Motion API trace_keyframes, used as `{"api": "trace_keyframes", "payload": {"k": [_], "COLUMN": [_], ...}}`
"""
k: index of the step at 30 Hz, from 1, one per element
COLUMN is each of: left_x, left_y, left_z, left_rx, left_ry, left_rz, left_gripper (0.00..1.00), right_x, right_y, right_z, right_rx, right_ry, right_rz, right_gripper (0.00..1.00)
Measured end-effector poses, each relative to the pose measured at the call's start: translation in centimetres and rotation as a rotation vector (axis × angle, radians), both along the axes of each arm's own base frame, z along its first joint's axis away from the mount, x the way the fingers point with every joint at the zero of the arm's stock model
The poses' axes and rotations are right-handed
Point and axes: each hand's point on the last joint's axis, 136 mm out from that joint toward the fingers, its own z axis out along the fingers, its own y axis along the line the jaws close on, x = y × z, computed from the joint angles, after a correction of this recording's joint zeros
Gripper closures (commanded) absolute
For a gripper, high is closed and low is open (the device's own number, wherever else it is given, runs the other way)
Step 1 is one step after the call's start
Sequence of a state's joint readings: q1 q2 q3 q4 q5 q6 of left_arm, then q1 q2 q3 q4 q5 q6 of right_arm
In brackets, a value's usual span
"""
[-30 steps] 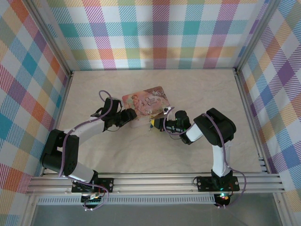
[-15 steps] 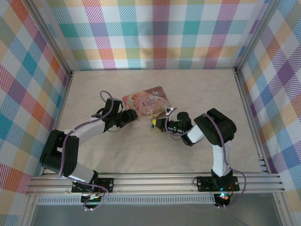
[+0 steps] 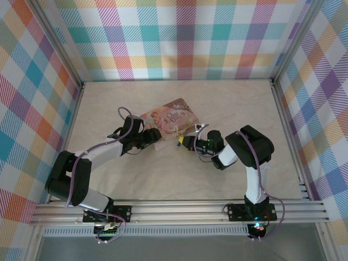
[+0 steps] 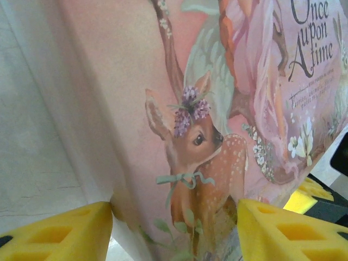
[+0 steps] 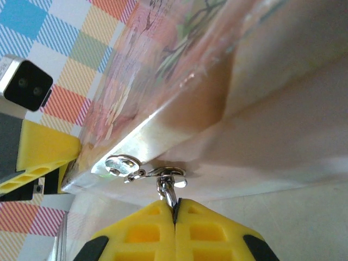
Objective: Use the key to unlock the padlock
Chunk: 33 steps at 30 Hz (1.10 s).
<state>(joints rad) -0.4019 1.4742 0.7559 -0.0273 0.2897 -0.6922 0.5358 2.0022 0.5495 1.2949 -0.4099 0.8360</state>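
Key: a thin metal sliver (image 5: 170,197) is seen, its long axis straight out of the fingertips, pointed at the pink tin (image 5: 179,60).
Padlock: only a silvery loop (image 5: 165,175) is made out, at the key's tip, under the tin's edge.
Right gripper (image 5: 174,209): closed tight on the key, right of the tin.
Left gripper (image 4: 174,217): fingers spread wide, set against both sides of the tin's left corner.

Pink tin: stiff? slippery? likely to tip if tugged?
Probably stiff: the pink tin shows straight edges and a crisp corner. Its glossy surface looks slick, so the left gripper straddling it may slip. Low and flat, it should slide, not tip, if the right gripper tugs the small metal piece at its edge.
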Motion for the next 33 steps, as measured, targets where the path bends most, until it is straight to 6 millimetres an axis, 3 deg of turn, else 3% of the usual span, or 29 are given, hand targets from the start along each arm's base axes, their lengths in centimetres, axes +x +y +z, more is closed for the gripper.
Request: {"api": "trace_keyframes", "payload": {"k": [33], "left_x": [-0.3], "left_y": [-0.4], "left_z": [-0.4], "left_rx": [-0.052], "left_ry": [-0.023], "left_rz": [0.017], "left_gripper": [0.39], "right_x": [3.5], "right_y": [-1.6], "right_z": [0.6], "right_rx": [0.079], "right_ry": [0.092], "right_rz": [-0.174], "right_gripper": [1.0]}}
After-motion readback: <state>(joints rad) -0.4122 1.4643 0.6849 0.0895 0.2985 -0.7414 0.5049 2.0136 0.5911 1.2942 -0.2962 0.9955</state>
